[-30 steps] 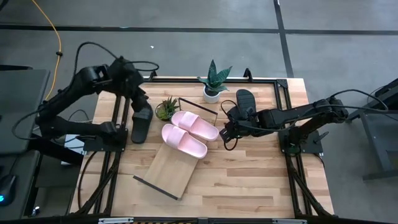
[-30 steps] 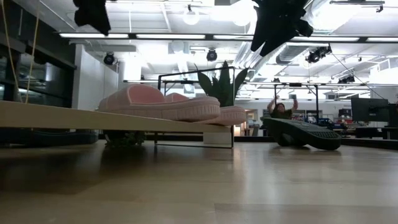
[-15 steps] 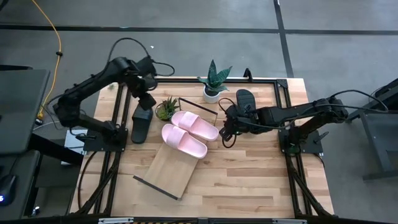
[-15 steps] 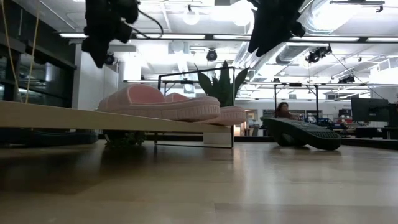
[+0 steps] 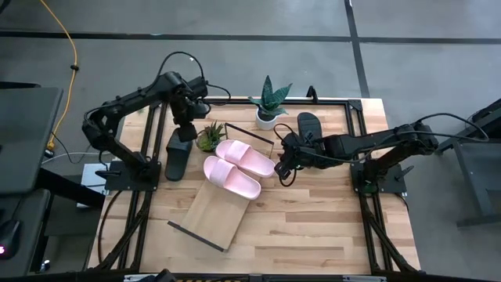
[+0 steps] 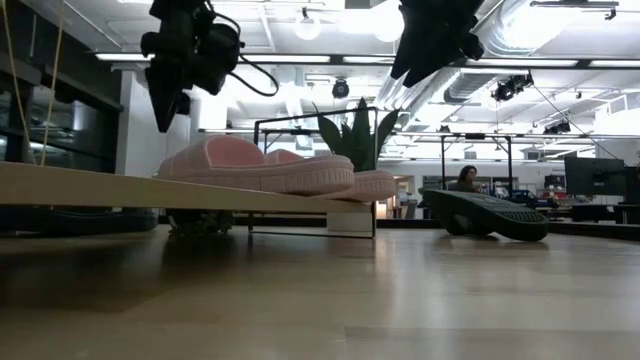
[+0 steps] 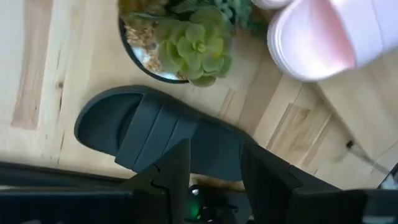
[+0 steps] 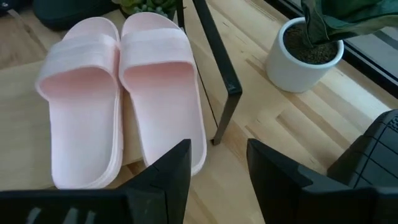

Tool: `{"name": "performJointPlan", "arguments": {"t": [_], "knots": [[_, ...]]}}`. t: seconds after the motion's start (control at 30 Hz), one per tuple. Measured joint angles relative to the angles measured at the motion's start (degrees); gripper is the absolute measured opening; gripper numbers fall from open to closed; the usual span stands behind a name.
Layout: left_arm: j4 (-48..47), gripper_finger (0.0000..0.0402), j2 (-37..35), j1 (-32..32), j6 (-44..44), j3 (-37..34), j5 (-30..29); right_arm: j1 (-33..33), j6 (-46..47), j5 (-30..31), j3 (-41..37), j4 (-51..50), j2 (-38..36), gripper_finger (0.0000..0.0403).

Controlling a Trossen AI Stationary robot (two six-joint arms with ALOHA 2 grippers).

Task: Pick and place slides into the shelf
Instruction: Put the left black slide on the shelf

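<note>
Two pink slides [image 5: 239, 167] side by side on the shelf [image 5: 213, 210], left gripper [image 5: 185, 125] open above a black slide [image 5: 178, 153] at its ten o'clock, right gripper [image 5: 286, 160] open at three o'clock, second black slide [image 5: 308, 126] just beyond

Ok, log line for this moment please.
left gripper: open, above black slide | right gripper: open, empty, beside shelf | pink slides: both on shelf | other black slide: on table

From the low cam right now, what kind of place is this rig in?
Probably a large open lab or office floor. Long ceiling light strips and exposed ducts run overhead, a person sits at desks far behind the table, and monitors stand at the right edge.
</note>
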Motion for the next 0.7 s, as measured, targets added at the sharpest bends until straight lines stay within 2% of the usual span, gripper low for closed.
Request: {"name": "performJointPlan", "arguments": {"t": [0.23, 0.47, 0.7], "knots": [[2.44, 0.0127, 0.02, 0.0, 5.22, -6.69, 0.02, 0.0, 2.82, 2.62, 0.0, 0.16, 0.02, 0.0146], [8.15, 0.0127, 0.04, 0.11, 8.93, -13.37, 1.99, -0.17, 8.48, 2.66, 0.0, 0.18, 0.0, 0.0146], [10.84, 0.0126, 0.02, 3.88, 13.54, -19.18, 5.92, -0.22, 11.46, 3.9, 0.0, 0.17, 0.01, 0.0146]]}}
